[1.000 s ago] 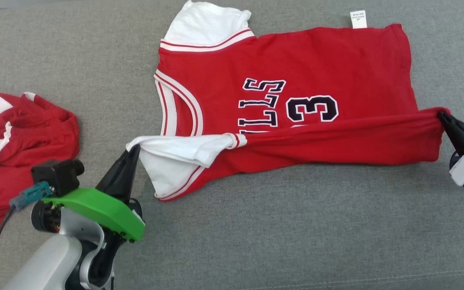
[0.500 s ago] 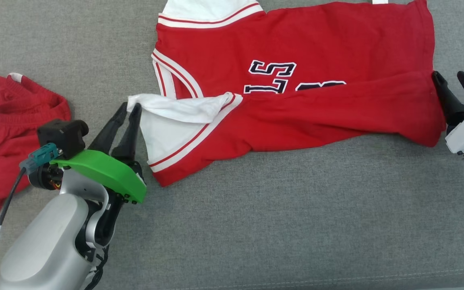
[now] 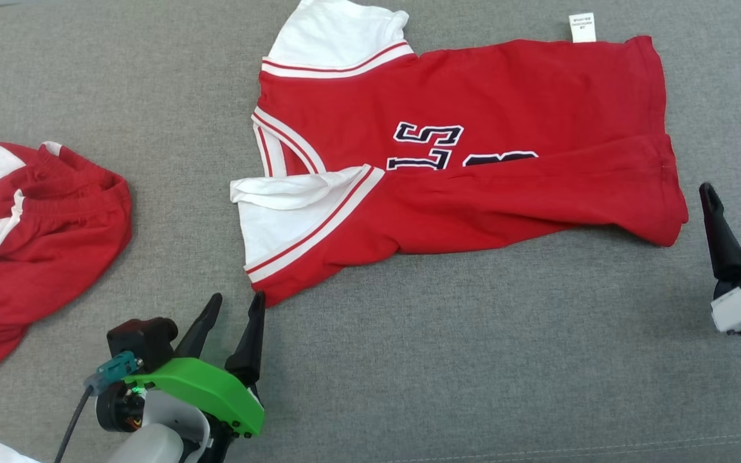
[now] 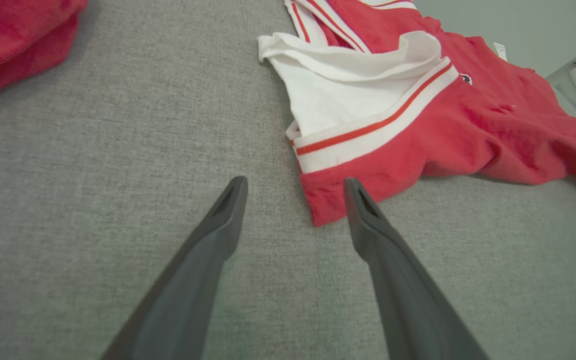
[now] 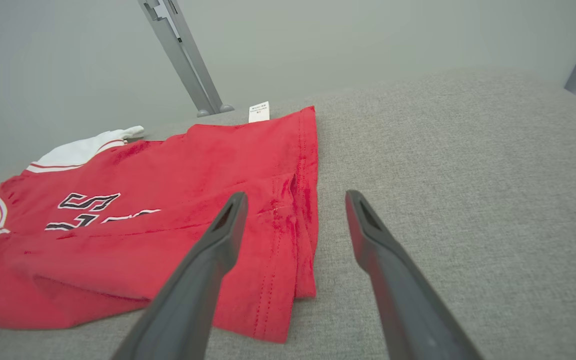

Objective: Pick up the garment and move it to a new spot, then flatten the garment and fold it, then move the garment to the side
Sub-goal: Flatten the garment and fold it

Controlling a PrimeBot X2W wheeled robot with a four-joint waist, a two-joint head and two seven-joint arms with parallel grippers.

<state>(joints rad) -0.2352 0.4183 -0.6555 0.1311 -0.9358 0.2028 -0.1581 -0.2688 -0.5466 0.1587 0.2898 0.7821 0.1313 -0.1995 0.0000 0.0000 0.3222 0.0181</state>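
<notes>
The garment [image 3: 473, 116] is a red jersey with white sleeves and dark lettering, lying on the grey cushion with its near long edge folded up over the print. It also appears in the left wrist view [image 4: 418, 130] and right wrist view [image 5: 168, 210]. My left gripper [image 3: 237, 304] stands open just below the jersey's lower left corner, empty; in its own view [image 4: 295, 185] that corner lies right by the right fingertip. My right gripper [image 3: 728, 194] is open and empty, just right of the hem; its own view [image 5: 295, 200] has the hem by the left finger.
A second red and white garment [image 3: 29, 244] lies bunched at the left edge. The grey cushion [image 3: 473, 360] stretches bare along the front, with a seam near the bottom. Metal frame legs [image 5: 183, 55] stand behind the cushion.
Both grippers opened and let go of the jersey's near edge, which now lies folded over the lettering. The left one has drawn back toward me, away from the cloth.
</notes>
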